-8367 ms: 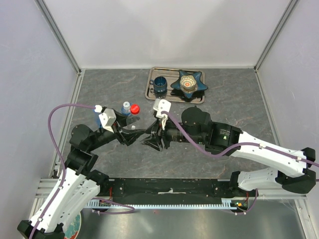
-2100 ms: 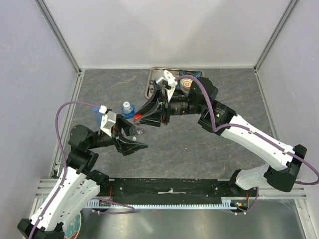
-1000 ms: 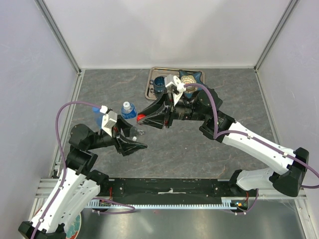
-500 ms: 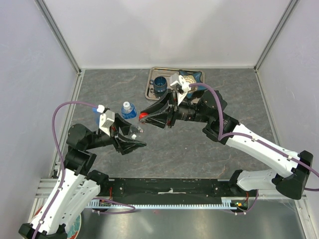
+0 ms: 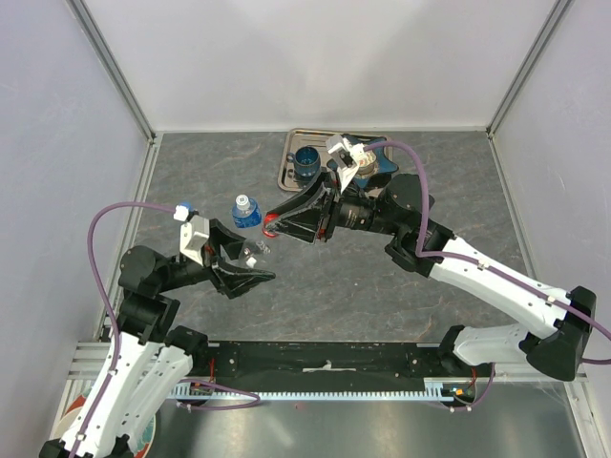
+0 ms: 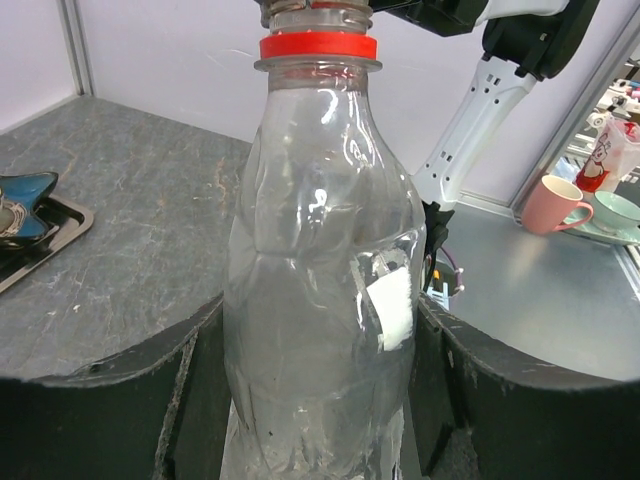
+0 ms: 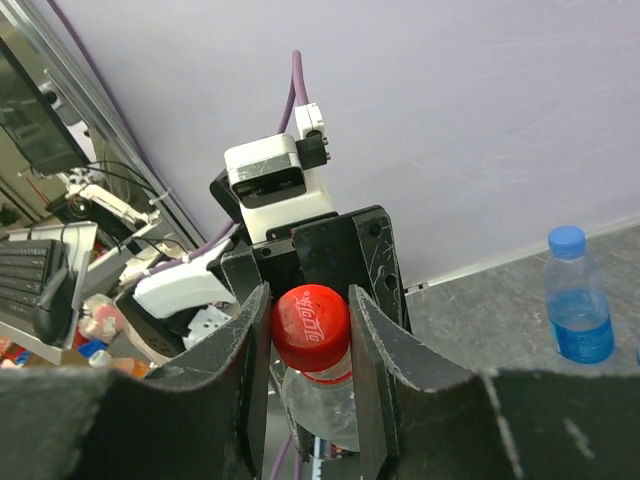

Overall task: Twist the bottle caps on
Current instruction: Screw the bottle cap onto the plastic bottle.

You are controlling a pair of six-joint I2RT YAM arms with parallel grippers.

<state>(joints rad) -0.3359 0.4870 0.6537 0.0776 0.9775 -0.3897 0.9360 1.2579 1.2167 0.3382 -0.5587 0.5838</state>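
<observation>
A clear bottle with a red neck ring is held tilted off the table, and my left gripper is shut around its body. From above, the bottle points up and right toward my right gripper. That gripper is shut on a red cap, which sits on the clear bottle's neck. The red cap shows at the right fingertips in the top view. A second bottle with blue liquid and a blue cap stands upright just left of them, also visible as the blue bottle.
A metal tray at the back holds a dark blue cup and a blue star-shaped dish. Grey walls close the table on three sides. Both arms meet over the left middle of the table.
The right wrist has turned with the red cap held at the bottle's neck. The left arm has drawn back slightly to the left, still holding the bottle.
</observation>
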